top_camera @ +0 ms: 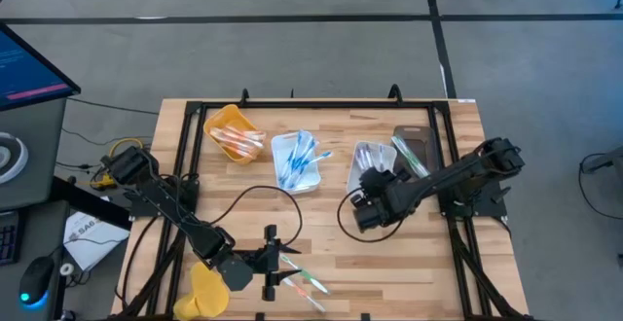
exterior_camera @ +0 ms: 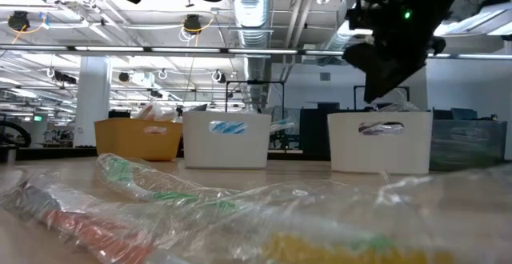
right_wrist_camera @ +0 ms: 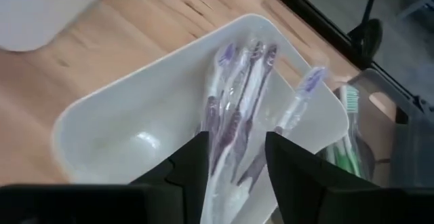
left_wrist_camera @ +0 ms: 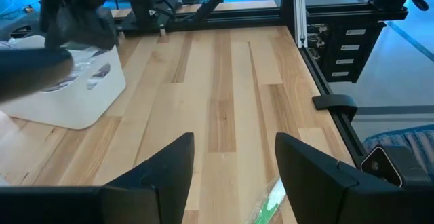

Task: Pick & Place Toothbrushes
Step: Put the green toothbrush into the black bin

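Wooden table (top_camera: 321,233), front edge: loose toothbrushes (top_camera: 304,280) just beside left gripper (top_camera: 275,261), jaws open, empty. Right gripper (right_wrist_camera: 234,157) over white tray (right_wrist_camera: 135,115), open, empty.

four trays (top_camera: 292,178); two arms; toothbrushes (top_camera: 298,158) too many to count

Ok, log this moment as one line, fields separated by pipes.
left gripper: open, low over front table edge by wrapped toothbrushes | right gripper: open, above white tray holding purple toothbrushes | nothing gripped
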You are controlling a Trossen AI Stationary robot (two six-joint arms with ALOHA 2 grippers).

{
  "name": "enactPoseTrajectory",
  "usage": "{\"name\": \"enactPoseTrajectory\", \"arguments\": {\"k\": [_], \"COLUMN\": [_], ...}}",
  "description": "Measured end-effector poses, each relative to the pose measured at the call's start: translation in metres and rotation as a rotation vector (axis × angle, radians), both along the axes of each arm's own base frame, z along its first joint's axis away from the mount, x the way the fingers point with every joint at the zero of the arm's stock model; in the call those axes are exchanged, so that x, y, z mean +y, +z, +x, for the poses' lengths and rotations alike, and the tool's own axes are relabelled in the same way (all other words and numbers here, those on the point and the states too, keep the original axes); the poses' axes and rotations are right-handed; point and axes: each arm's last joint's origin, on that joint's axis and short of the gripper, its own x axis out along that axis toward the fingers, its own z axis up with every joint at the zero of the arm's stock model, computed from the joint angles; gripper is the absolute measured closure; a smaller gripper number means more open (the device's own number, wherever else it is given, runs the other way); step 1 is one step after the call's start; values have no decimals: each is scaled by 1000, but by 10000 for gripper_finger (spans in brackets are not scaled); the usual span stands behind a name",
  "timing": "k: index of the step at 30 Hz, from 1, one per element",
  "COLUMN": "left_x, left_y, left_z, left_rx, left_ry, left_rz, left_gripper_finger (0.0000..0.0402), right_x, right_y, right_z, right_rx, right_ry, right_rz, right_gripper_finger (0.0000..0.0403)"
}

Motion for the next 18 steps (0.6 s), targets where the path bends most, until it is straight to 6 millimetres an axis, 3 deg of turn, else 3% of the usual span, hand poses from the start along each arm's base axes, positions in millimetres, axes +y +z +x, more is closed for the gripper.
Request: {"name": "enactPoseTrajectory", "arguments": {"k": [5,10,18], "left_x": [0,0,-3], "left_y": [0,1,3], "left_z": [0,0,2], "left_rx": [-2,-11,-2], "left_ry": [-3,-2,-94], "left_rz": [7,-2,-76], "left_gripper_finger": [202,202,202], "right_x": [22,57,117], "right_y": [18,34,37], "right_z": [1,-3,-32], "right_rx": [-19,-51,-106], "right_ry": [79,229,456], "right_rz": [5,25,64], "right_gripper_finger": [266,265,270]}}
